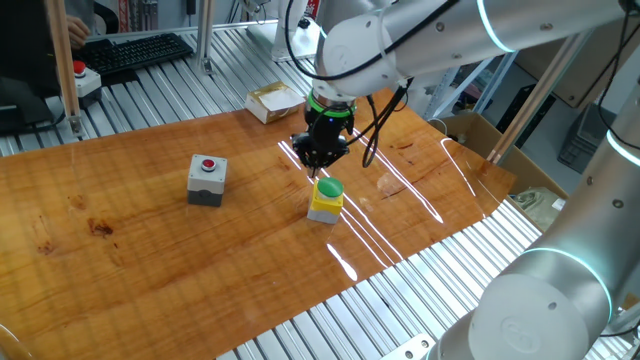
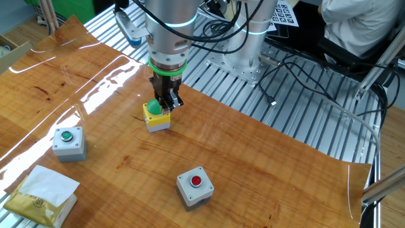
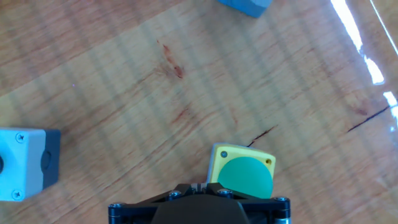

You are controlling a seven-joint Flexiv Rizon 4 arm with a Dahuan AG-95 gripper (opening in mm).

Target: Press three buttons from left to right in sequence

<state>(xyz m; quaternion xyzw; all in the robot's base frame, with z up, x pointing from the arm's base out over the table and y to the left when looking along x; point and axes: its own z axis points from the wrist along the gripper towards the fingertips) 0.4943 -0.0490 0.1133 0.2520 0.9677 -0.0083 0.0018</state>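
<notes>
I have the gripper point(image 1: 318, 160) hanging just above the yellow box with the green dome point(image 2: 155, 114), the middle of the row, not yet lined up to press down. The grey box with the red button point(image 1: 207, 179) sits well off to one side, the small green one point(image 2: 68, 142) to the other. The fingertips are together.

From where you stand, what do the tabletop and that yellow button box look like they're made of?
The tabletop looks like wood or wood-grain laminate under a glossy coat: visible grain, bright streaks of reflected light. The yellow button box looks like moulded plastic, with small corner screws seen in the hand view and a smooth green dome, probably plastic too.
</notes>
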